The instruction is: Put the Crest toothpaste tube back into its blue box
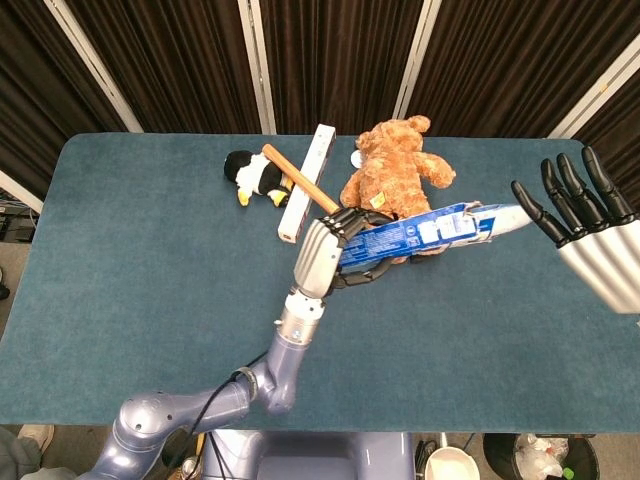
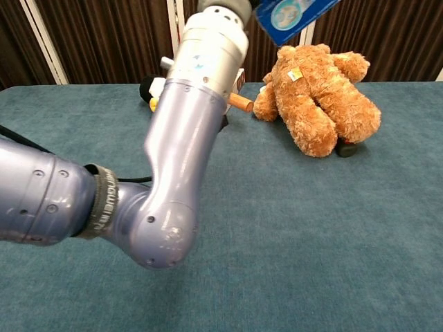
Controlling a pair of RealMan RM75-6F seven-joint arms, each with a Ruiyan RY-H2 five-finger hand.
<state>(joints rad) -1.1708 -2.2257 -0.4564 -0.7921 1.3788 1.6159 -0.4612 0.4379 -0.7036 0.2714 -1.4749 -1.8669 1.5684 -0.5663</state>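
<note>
- Left hand [image 1: 325, 255]: fingers curled around the blue box [image 1: 420, 233], gripping it near its lower end; the box is held off the table [image 1: 150, 260], slanting up and away toward the right edge, over the middle of the table just in front of the teddy bear [image 1: 392, 175].
- Chest view: only one end of the blue box [image 2: 294, 14] shows at the top of frame, above the bear [image 2: 322, 97]; the left arm [image 2: 173, 159] fills most of the near field.
- Right hand [image 1: 590, 225]: at the right edge of the table, palm down, fingers straight and spread, holding nothing; its fingertips sit just beside the far end of the box, apart from it.
- Toothpaste tube [image 1: 503, 216]: a pale end shows at the box's far opening; cannot tell how much of the tube sits inside.
- Toward the far edge: the bear lying on its side; a toy penguin [image 1: 255, 176] left of it; a long white box [image 1: 307, 182] between them, lying lengthwise toward the far edge; a wooden stick [image 1: 300, 180] laid across the white box, one end near the penguin.
</note>
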